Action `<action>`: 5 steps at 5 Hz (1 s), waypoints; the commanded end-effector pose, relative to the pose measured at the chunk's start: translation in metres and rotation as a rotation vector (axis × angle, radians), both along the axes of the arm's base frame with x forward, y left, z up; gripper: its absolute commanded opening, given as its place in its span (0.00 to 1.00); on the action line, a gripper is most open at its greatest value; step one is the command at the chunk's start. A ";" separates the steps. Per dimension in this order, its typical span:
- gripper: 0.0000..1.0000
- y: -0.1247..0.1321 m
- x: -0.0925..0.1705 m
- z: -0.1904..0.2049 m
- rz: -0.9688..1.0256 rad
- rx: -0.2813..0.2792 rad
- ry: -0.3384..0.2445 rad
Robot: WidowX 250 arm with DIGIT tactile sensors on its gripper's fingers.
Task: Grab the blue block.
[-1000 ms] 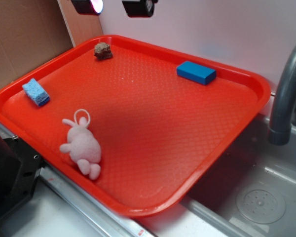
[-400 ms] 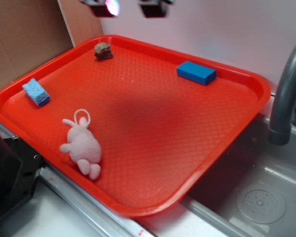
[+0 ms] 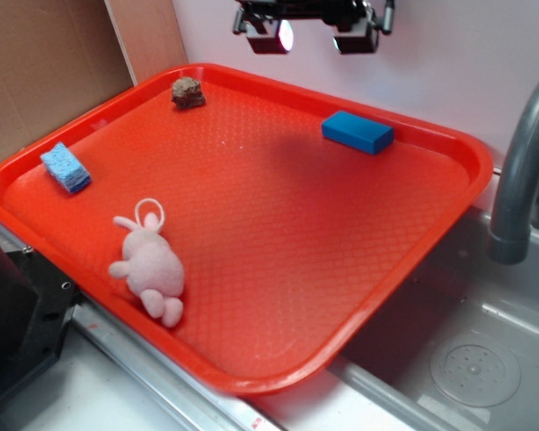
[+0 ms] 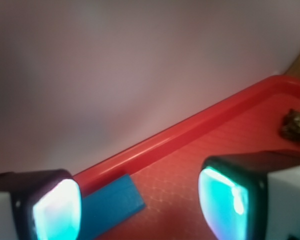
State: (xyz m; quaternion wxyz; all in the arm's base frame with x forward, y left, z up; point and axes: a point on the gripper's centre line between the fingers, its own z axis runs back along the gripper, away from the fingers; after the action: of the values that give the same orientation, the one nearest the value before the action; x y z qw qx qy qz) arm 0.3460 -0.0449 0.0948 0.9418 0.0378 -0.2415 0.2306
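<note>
The blue block [image 3: 357, 132] lies flat on the red tray [image 3: 251, 224] near its far right rim. My gripper [image 3: 312, 38] hangs high above the tray's back edge, to the upper left of the block, open with nothing between its fingers. In the wrist view the blue block [image 4: 112, 202] shows low down, partly behind the left finger [image 4: 55, 212], next to the tray's rim [image 4: 180, 130]. The right finger [image 4: 225, 205] stands well apart from the left one.
A pale blue sponge [image 3: 66, 168] sits at the tray's left edge. A pink plush rabbit [image 3: 150, 265] lies near the front left. A brown lump [image 3: 188, 92] is at the back. A grey faucet [image 3: 521, 171] and sink [image 3: 472, 364] stand right.
My gripper has moved to the right along the back of the tray and come lower into view, closer to the blue block. Nothing on the tray has moved.
</note>
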 end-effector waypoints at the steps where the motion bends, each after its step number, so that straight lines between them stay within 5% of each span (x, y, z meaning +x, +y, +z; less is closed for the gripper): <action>1: 1.00 0.003 -0.006 -0.023 0.006 0.017 0.052; 3: 1.00 -0.003 -0.017 -0.055 0.025 0.046 0.117; 5: 1.00 -0.008 -0.057 -0.040 -0.005 -0.035 0.179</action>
State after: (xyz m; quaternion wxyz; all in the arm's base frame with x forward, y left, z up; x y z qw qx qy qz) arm 0.2770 -0.0579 0.0268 0.9636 0.0607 -0.1187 0.2317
